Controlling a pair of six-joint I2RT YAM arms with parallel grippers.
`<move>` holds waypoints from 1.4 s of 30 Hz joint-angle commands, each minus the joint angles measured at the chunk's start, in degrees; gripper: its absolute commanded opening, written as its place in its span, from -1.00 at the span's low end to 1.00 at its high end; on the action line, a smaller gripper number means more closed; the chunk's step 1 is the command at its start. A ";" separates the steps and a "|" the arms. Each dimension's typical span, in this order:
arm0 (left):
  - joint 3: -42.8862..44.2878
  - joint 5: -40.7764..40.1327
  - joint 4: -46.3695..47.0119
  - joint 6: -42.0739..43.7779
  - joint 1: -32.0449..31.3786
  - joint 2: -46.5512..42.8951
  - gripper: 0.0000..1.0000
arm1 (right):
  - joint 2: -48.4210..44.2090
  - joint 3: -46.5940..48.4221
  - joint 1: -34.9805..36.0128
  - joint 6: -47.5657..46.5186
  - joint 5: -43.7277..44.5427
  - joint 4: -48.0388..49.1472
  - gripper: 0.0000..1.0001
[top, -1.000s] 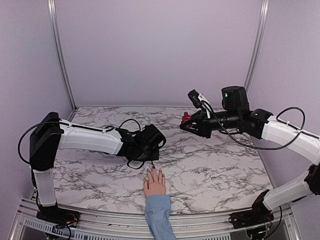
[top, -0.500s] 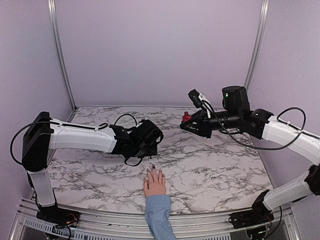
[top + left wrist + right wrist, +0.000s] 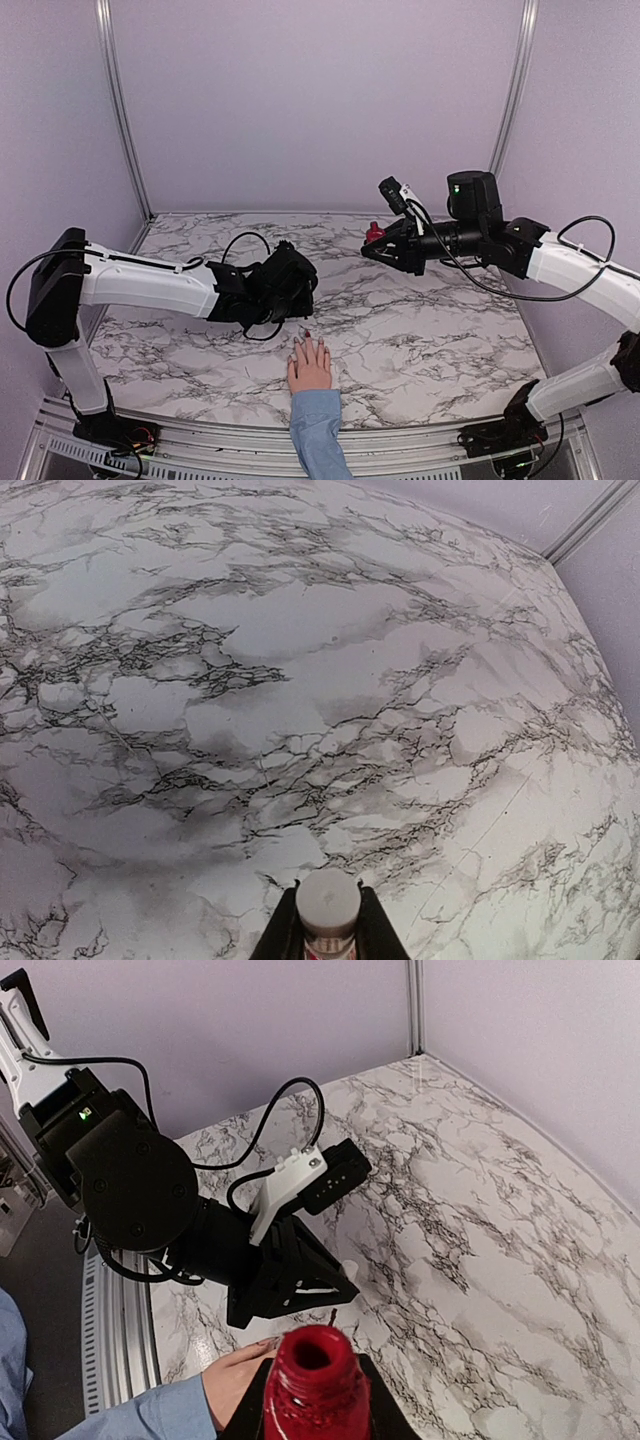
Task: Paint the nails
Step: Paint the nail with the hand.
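Observation:
A pale pink hand (image 3: pixel 310 366) with a light blue sleeve (image 3: pixel 318 432) lies flat at the table's near edge. Its nails (image 3: pixel 305 340) are too small to tell their colour. My left gripper (image 3: pixel 298 308) is shut on the white brush cap (image 3: pixel 328 901) just above and behind the fingertips. The right wrist view shows that gripper (image 3: pixel 340 1282), the cap (image 3: pixel 350 1268) and the thin brush (image 3: pixel 333 1315) pointing down near the hand (image 3: pixel 240 1368). My right gripper (image 3: pixel 375 246) is shut on the open dark red polish bottle (image 3: pixel 315 1380), held in the air at the back right (image 3: pixel 372 233).
The marble table (image 3: pixel 430 330) is walled by lilac panels at the back and sides. A metal rail (image 3: pixel 180 435) runs along the near edge. Black cables (image 3: pixel 250 245) loop off the left wrist.
My left gripper has risen with the brush cap, a little away from the fingertips. The right arm and the hand have stayed nearly still.

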 commanded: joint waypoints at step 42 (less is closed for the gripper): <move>9.64 4.24 -12.00 -1.55 0.64 8.83 -1.00 | -0.85 0.28 -0.49 -0.08 0.38 -0.09 -1.00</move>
